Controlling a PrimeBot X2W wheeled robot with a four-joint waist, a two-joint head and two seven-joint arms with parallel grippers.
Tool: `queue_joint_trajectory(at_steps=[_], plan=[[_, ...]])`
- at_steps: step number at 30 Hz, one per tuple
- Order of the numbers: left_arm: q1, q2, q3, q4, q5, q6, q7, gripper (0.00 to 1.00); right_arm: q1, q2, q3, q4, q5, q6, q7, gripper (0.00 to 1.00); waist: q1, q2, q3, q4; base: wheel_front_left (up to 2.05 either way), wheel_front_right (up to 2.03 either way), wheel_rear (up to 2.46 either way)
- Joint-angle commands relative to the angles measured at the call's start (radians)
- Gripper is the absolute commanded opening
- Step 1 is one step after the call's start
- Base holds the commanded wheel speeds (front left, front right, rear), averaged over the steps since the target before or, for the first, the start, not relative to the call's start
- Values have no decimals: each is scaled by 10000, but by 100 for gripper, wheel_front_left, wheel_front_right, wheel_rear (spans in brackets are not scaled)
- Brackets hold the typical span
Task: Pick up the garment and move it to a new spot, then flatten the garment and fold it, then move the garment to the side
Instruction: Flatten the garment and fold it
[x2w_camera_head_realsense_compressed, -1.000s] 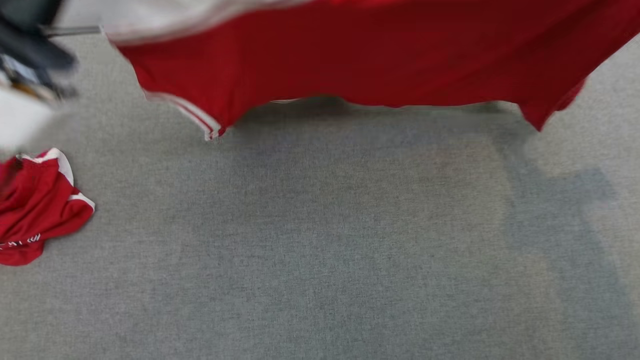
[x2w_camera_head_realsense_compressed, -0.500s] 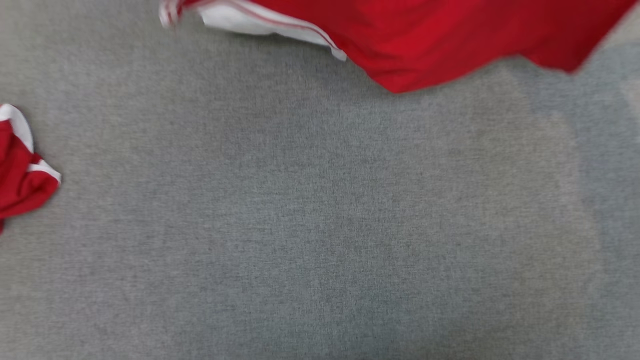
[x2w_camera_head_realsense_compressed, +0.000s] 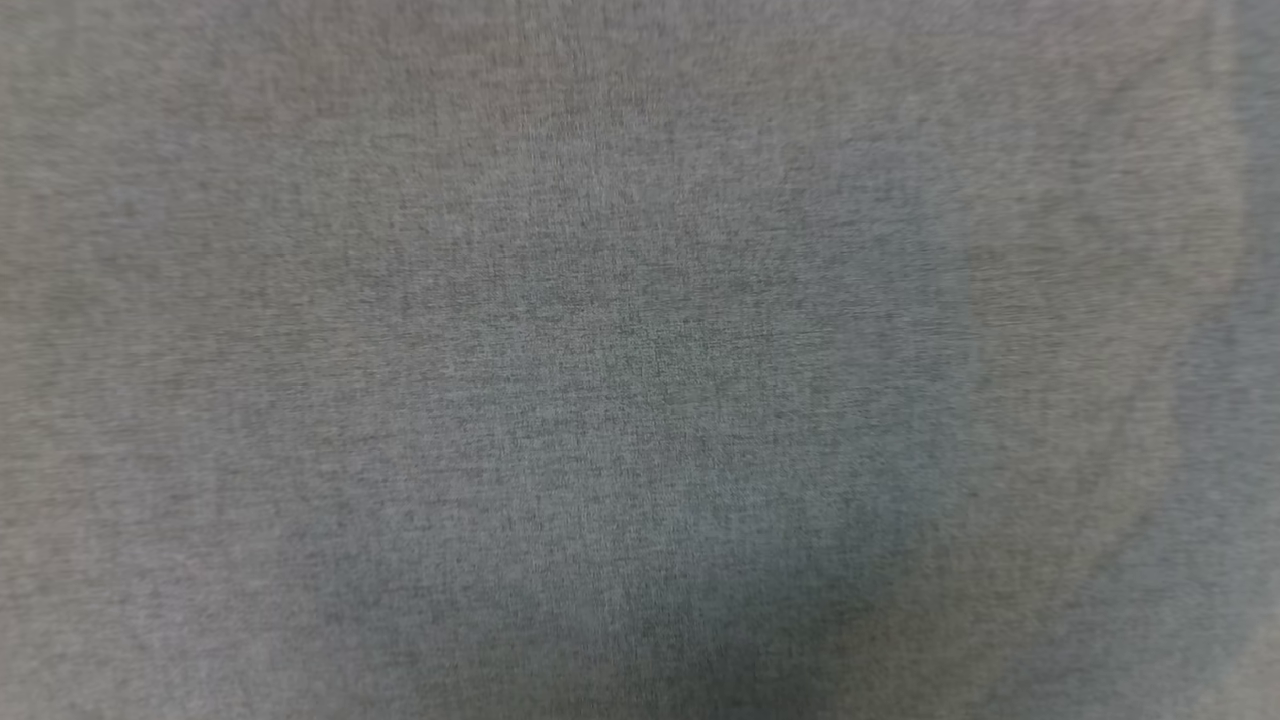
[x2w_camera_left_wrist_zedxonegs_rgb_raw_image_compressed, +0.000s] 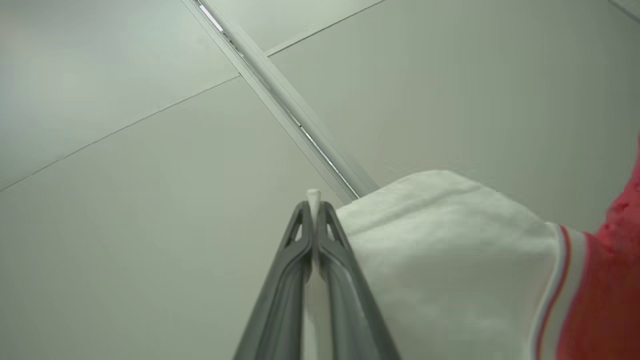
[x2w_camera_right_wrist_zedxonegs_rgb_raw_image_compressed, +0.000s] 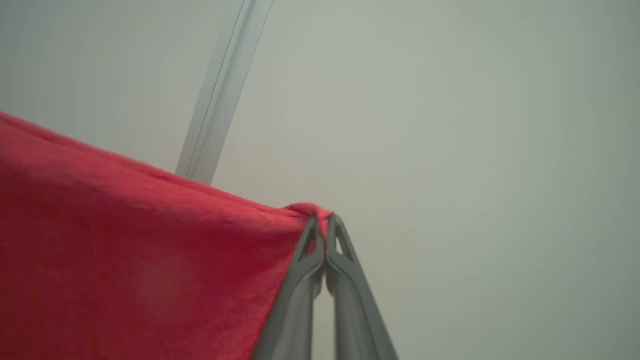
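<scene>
Red-and-white jersey (x2w_camera_left_wrist_zedxonegs_rgb_raw_image_compressed: 595, 300) held aloft by two edges, both sets of jaws pinched on cloth
Head view: I get the blurred grey table (x2w_camera_head_realsense_compressed: 640, 360) with soft shadow patches across it, and I judge there is room to lay the jersey flat. Left wrist view: my left jaws are pressed together on the white sleeve panel (x2w_camera_left_wrist_zedxonegs_rgb_raw_image_compressed: 450, 260), a nub of cloth poking past the tips, with striped trim and red body off to the right; behind are pale panels (x2w_camera_left_wrist_zedxonegs_rgb_raw_image_compressed: 125, 200) and a rail (x2w_camera_left_wrist_zedxonegs_rgb_raw_image_compressed: 280, 95), well apart. Right wrist view: my right jaws are clamped on a red corner (x2w_camera_right_wrist_zedxonegs_rgb_raw_image_compressed: 312, 209), with the cloth running taut to the left. It looks light, limp and thin, so I expect sag and swing; edges and corners are the places to hold
</scene>
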Motion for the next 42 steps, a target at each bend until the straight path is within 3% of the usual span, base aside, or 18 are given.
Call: queue_joint_trajectory(at_steps=[1,4,7,15,22,32,42], plan=[[616,-14,137,-222,52,-95,14,0,150,185,-336,-207,-234,-21,-44,0,0,-1,749,112,0,0,0],[1594,-21,581,-1385,23,-426,6,0,1121,465,-937,-706,-515,-21,-30,0,0,-1,1114,169,0,0,0],[4317,295,1089,-2898,-208,-825,0,0,2973,443,-1355,-1504,-391,-21,-38,0,0,-1,1000,301,0,0,0],[11414,721,2415,-5788,-913,-994,-3,0,7454,-251,-1548,-3209,1013,-21,-39,0,0,-1,-284,487,0,0,0],[16465,433,2726,-6933,-1220,-1178,-4,0,11248,-457,-2467,-4164,1835,-21,-40,0,0,-1,-1832,544,0,0,0],[20298,-358,3082,-7248,-1913,-1243,-5,0,15115,41,-3069,-4875,2238,-23,-39,0,0,-1,-3459,255,0,0,0],[22179,-345,2794,-7923,-1924,-917,310,0,17241,151,-3500,-5680,2292,-21,-41,0,0,-1,-4122,29,0,0,0]])
